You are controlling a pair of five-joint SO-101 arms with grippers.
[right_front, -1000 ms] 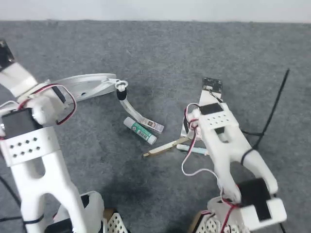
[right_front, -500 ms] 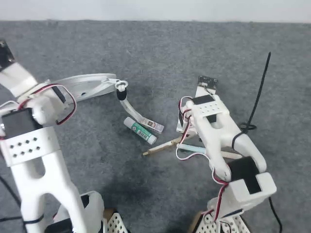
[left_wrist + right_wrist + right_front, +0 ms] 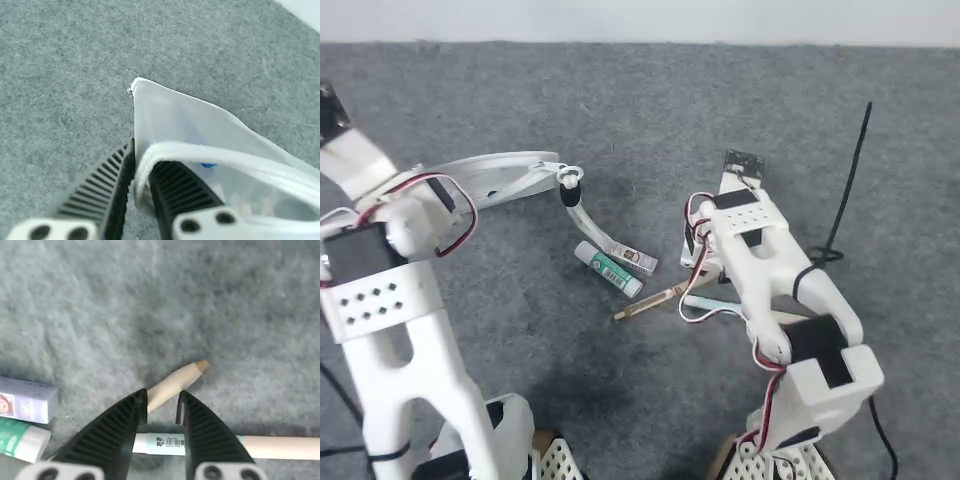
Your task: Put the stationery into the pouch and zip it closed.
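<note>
Here the left gripper (image 3: 142, 162) is clamped tight on the edge of the pouch (image 3: 200, 125), a see-through white bag with a thick white band along its mouth. The pinched edge stands up between the two ribbed fingers, and the rest of the bag hangs away from the gripper over the grey bench (image 3: 720, 100). A few small things show faintly through the pouch wall, one of them blue, but they are too blurred to name.

The right gripper (image 3: 162, 395) is down at the bench with its fingers drawn narrow on either side of a wooden pencil (image 3: 182, 376). The fingers have not yet closed on the pencil, and its tan tip sticks out past the fingertips. The pencil lies flat on the bench. Just beside it, under the right gripper's fingers, a pen (image 3: 170, 441) lies crosswise on the bench.

An eraser (image 3: 25, 400) in a pale wrapper and a green glue stick (image 3: 20, 440) lie side by side, touching. They are near the pencil's far end, between the two arms.
</note>
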